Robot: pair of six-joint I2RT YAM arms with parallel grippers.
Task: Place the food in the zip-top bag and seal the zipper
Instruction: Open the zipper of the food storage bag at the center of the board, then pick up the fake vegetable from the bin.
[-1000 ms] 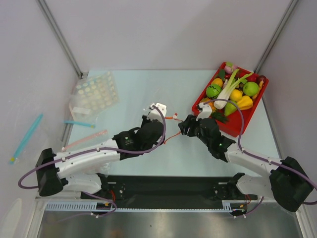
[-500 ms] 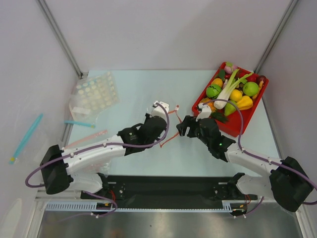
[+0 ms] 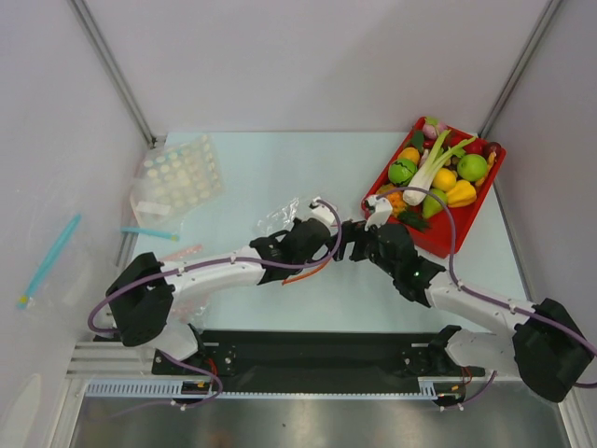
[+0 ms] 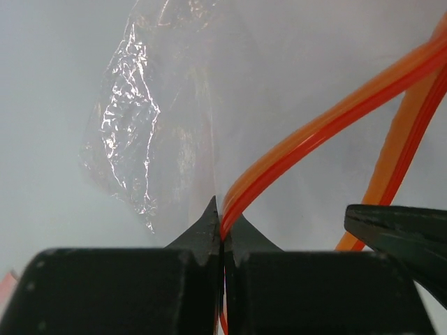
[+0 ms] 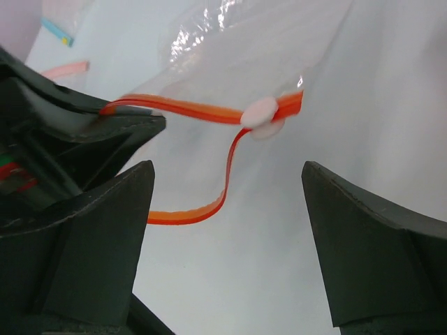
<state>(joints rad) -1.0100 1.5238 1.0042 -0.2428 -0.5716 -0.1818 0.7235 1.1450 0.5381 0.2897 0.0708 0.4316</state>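
Holding the zip-top bag (image 3: pixel 278 217) by its mouth with the left gripper (image 4: pixel 222 236). In the left wrist view the two fingers are pressed flat together, and the zipper (image 4: pixel 316 123) is pinched between their tips. The orange strip arches up and off to the right.

- Bag: the clear film hangs crumpled from the left gripper above mid-table, just left of the red tray (image 3: pixel 473 211).
- Right gripper (image 5: pixel 227 174): fingers spread wide and holding nothing. It faces the bag mouth close to the left gripper. The strip and its white tab (image 5: pixel 262 115) lie in the gap between the fingers, and I see no contact with either.
- Mouth: the strip shows as two separate runs in both wrist views, so I judge it at least partly unzipped.
- Food (image 3: pixel 444 177): none is in the bag. The leek (image 3: pixel 431 168) and the pear (image 3: pixel 435 203) sit in the tray among other pieces. I cannot pick out the eggplant with confidence.

Step in hand, as I read it: opening and presenting the bag mouth, before any loading.

Next move: the left pinch needs to hold firm while the right gripper either takes the free lip to spread the mouth or turns to the tray. The leek is probably first, and its length calls for a wide mouth. The film is floppy, so it may sag shut.
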